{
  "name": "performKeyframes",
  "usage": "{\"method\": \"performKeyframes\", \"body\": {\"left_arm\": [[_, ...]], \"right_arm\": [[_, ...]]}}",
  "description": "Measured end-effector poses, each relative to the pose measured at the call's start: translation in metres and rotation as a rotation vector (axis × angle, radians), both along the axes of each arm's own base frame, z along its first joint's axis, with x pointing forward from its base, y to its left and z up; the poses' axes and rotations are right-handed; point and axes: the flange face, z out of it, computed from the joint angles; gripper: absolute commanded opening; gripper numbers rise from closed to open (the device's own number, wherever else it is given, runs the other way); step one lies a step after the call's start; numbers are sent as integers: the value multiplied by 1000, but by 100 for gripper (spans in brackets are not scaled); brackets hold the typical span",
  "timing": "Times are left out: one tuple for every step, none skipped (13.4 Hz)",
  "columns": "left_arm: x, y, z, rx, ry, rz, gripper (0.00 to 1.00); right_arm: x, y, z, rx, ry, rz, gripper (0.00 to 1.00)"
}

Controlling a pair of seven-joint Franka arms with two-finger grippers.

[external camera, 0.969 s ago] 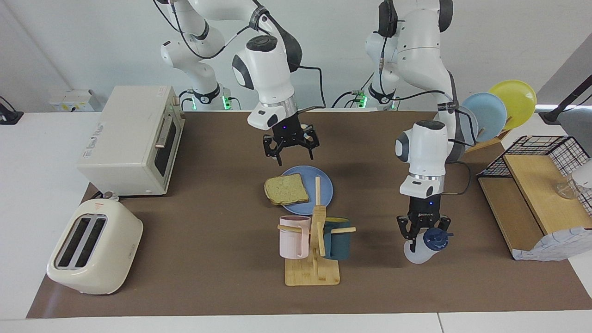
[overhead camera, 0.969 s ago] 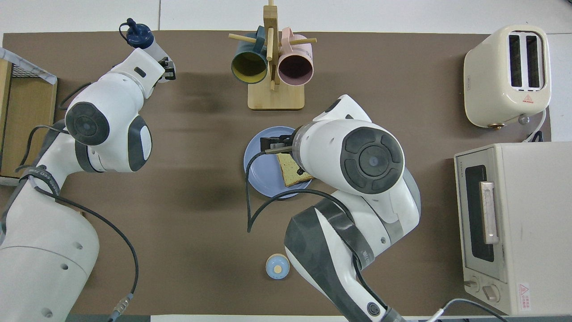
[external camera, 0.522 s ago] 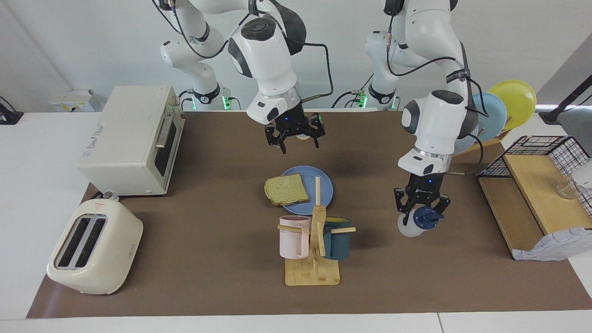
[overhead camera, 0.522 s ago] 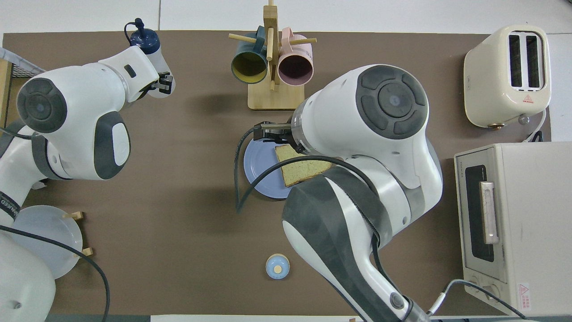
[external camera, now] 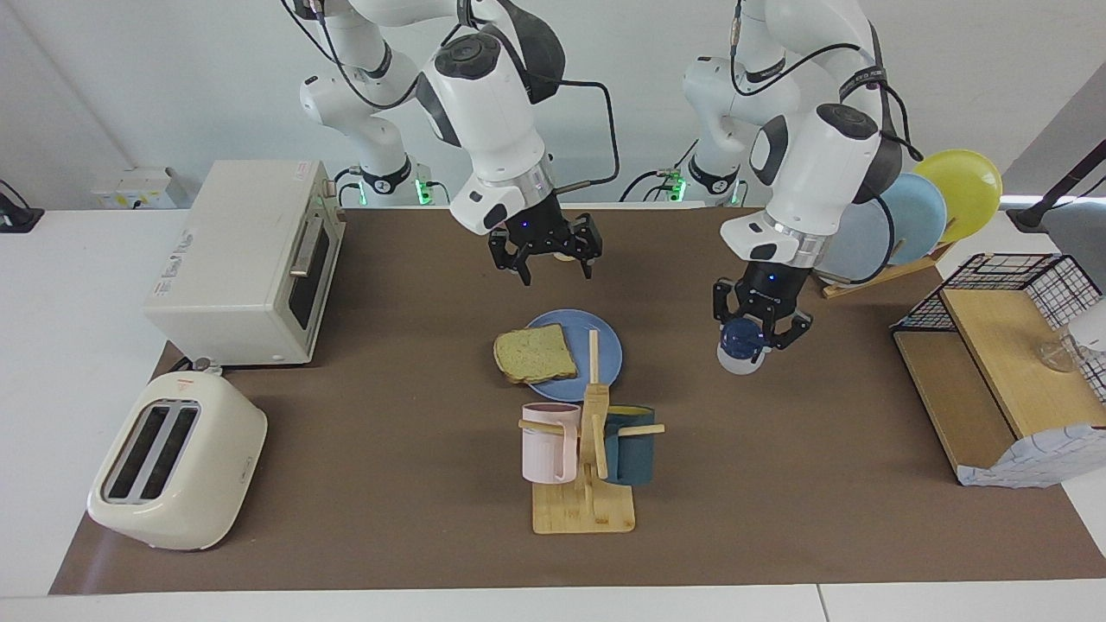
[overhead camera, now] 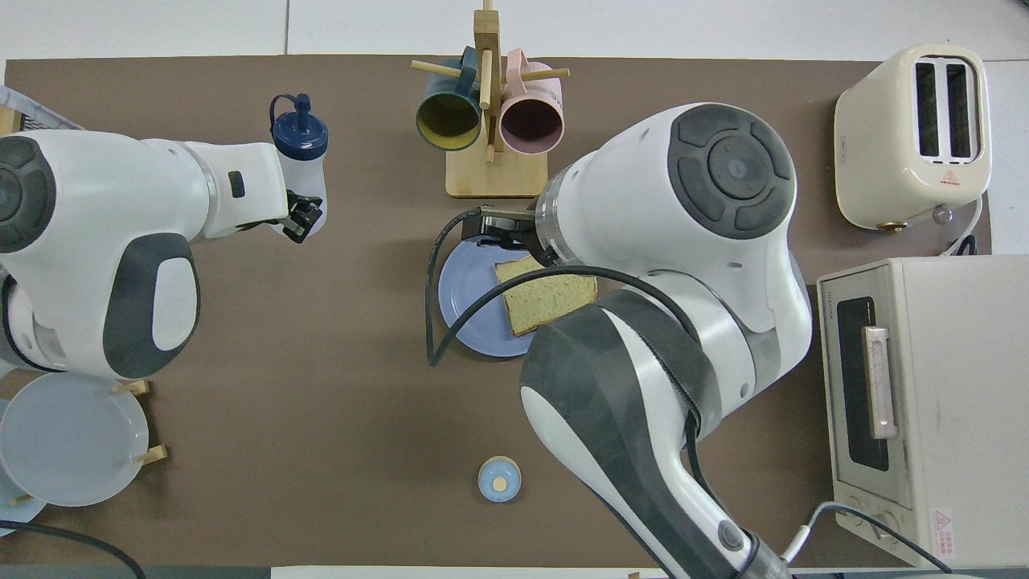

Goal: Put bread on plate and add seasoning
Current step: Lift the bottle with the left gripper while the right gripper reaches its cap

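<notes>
The bread (external camera: pixel 536 354) lies flat on the blue plate (external camera: pixel 600 341) in the middle of the table, overhanging the rim toward the right arm's end; both also show in the overhead view, bread (overhead camera: pixel 547 301) on plate (overhead camera: pixel 470 297). My left gripper (external camera: pixel 760 331) is shut on the seasoning bottle (external camera: pixel 740 345) and holds it up over bare mat beside the plate, toward the left arm's end. In the overhead view the bottle (overhead camera: pixel 301 153) sticks out of this gripper (overhead camera: pixel 301 219). My right gripper (external camera: pixel 556 272) is open and empty, raised over the mat by the plate's rim.
A mug rack (external camera: pixel 587 466) with a pink and a teal mug stands farther from the robots than the plate. A toaster oven (external camera: pixel 251 259) and toaster (external camera: pixel 173 458) are at the right arm's end. A plate rack (external camera: pixel 916 207) and wire basket (external camera: pixel 1002 285) are at the left arm's end. A small blue knob (overhead camera: pixel 499 479) lies near the robots.
My left gripper has lifted the bottle off the mat and carried it toward the plate. My right gripper has risen away from the bread, open.
</notes>
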Motion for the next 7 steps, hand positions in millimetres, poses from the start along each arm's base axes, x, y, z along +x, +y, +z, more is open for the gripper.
{"method": "performKeyframes", "body": {"left_arm": [[-11, -2, 4, 3, 7, -48, 0], [-21, -5, 5, 10, 20, -106, 0], [-31, -7, 5, 21, 42, -166, 0], [-41, -10, 5, 34, 69, -237, 0], [-48, -11, 6, 47, 93, -305, 0], [-54, -11, 8, 57, 111, -365, 0], [-59, -11, 9, 66, 124, -423, 0]], "right_arm": [[-1, -3, 7, 9, -5, -4, 100], [-3, -7, 16, 30, -3, -14, 100], [-5, -10, 24, 58, 8, -31, 100], [-8, -12, 33, 101, 28, -66, 97], [-11, -14, 43, 148, 47, -101, 88], [-14, -16, 53, 182, 57, -124, 79], [-18, -16, 61, 203, 58, -136, 75]]}}
